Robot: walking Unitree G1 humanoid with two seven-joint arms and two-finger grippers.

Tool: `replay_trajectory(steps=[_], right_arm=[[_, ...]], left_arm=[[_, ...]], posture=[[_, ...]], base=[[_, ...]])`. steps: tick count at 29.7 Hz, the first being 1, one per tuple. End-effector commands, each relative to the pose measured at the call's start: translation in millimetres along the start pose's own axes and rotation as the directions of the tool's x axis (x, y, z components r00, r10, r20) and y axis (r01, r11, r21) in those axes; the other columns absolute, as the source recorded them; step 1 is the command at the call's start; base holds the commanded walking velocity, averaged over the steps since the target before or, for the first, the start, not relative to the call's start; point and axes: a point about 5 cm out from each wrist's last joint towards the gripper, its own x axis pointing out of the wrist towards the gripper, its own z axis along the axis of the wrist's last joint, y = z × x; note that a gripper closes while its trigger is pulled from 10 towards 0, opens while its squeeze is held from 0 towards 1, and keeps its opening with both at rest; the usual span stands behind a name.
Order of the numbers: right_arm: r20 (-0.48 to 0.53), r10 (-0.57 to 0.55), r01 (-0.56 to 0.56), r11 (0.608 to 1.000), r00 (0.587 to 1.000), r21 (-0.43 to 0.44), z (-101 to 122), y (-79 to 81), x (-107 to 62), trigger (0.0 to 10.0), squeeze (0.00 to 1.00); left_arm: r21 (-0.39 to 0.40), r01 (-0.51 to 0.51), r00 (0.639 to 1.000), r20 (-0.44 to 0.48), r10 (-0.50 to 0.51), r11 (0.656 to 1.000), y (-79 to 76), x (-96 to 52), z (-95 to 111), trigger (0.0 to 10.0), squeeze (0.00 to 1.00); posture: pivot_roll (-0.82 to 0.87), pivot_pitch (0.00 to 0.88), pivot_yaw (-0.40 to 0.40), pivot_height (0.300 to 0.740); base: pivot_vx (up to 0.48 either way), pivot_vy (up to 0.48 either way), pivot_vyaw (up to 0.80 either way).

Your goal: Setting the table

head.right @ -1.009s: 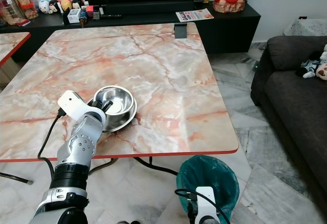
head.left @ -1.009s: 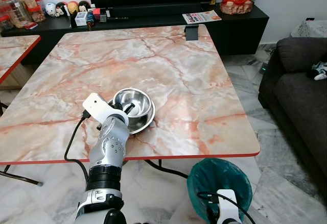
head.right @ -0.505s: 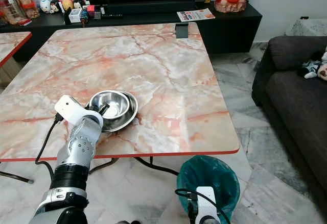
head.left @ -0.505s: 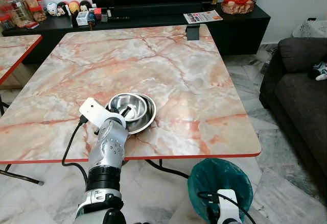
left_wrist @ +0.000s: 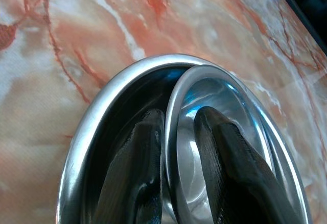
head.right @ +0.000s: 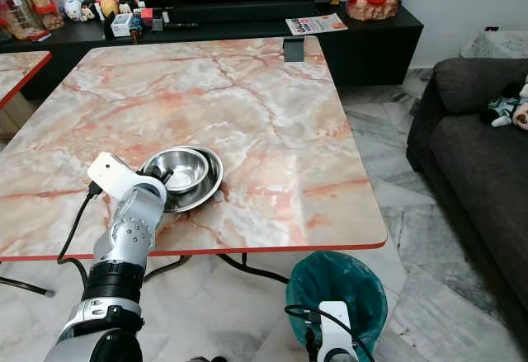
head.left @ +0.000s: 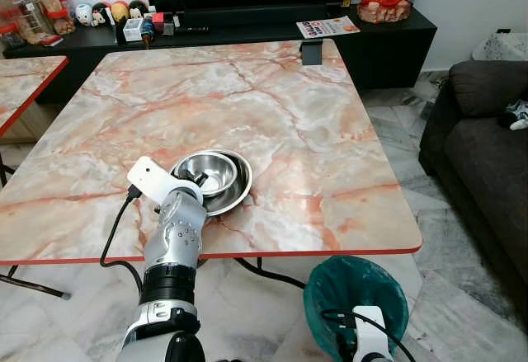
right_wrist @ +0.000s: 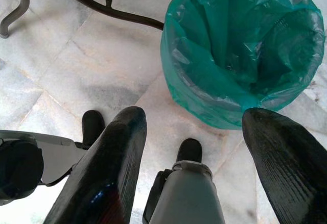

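Left gripper (left_wrist: 179,147): clamped on the near rim of the small bowl (head.left: 208,171), one finger inside, one outside; finger bases cut off at the wrist view's edge, and in the head views the wrist only partly hides the fingers.
Small bowl: steel, tilted, sits inside the large bowl (head.left: 236,187), shifted toward its left side.
Large bowl: steel, rests on the marble table (head.left: 272,115) near the near edge, left of centre; its near-left rim is hidden behind the left wrist.
Contact: in the wrist view the outer finger (left_wrist: 135,173) lies in the gap between the two bowl walls; whether it touches the large bowl cannot be told.
Right gripper (right_wrist: 194,147): fingers spread wide, gripping nothing; hangs low by the near right, over the floor.
Green bin (right_wrist: 245,50): lined with a teal bag, stands on the floor under the table's near right corner; inside only folds of the bag show.
Table far edge: small dark block (head.left: 310,52), kind unclear.
Black cabinet (head.left: 396,36): beyond the table, carries jars, figurines and a magazine; small items too small to tell.
Sofa (head.left: 487,148): dark, right side, cut off by the frame.
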Motion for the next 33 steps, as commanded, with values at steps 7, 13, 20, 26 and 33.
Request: replay_trajectory(steps=[7, 13, 20, 26, 33], right_arm=[[0.007, 0.001, -0.001, 1.0, 1.0, 0.003, 4, 1.0, 1.1, 10.0, 0.0], [0.012, 0.003, -0.003, 1.0, 1.0, 0.0, 8, 0.4, 1.8, 10.0, 0.0], [0.018, 0.01, -0.009, 1.0, 1.0, -0.009, 11, 1.7, 2.7, 10.0, 0.0], [0.02, 0.013, -0.013, 1.0, 1.0, -0.017, 13, 1.6, 3.0, 10.0, 0.0], [0.035, 0.009, -0.009, 1.0, 0.999, -0.004, 16, 0.8, 3.3, 10.0, 0.0]], left_arm=[[0.039, 0.006, 1.0, -0.012, -0.006, 0.999, -8.5, 0.0, 7, 10.0, 1.0], [0.095, 0.032, 0.999, -0.015, -0.031, 0.995, -14.4, -1.6, 15, 10.0, 0.0], [0.332, 0.02, 0.991, 0.118, -0.062, 0.943, -21.4, -6.1, 45, 10.0, 0.0], [0.435, 0.022, 0.978, 0.178, -0.11, 0.9, -29.7, -10.3, 60, 10.0, 0.0], [0.628, -0.023, 0.872, 0.393, -0.291, 0.778, -29.8, -20.0, 82, 10.0, 0.0]], posture=[[0.03, 0.031, 0.059, 0.723], [0.04, 0.027, 0.051, 0.723], [0.05, 0.023, 0.041, 0.723], [0.06, 0.022, 0.034, 0.723], [0.05, 0.016, 0.035, 0.723]], base=[[0.0, 0.0, 0.0], [0.0, 0.0, 0.0], [0.0, 0.0, 0.0], [0.0, 0.0, 0.0], [0.0, 0.0, 0.0]])
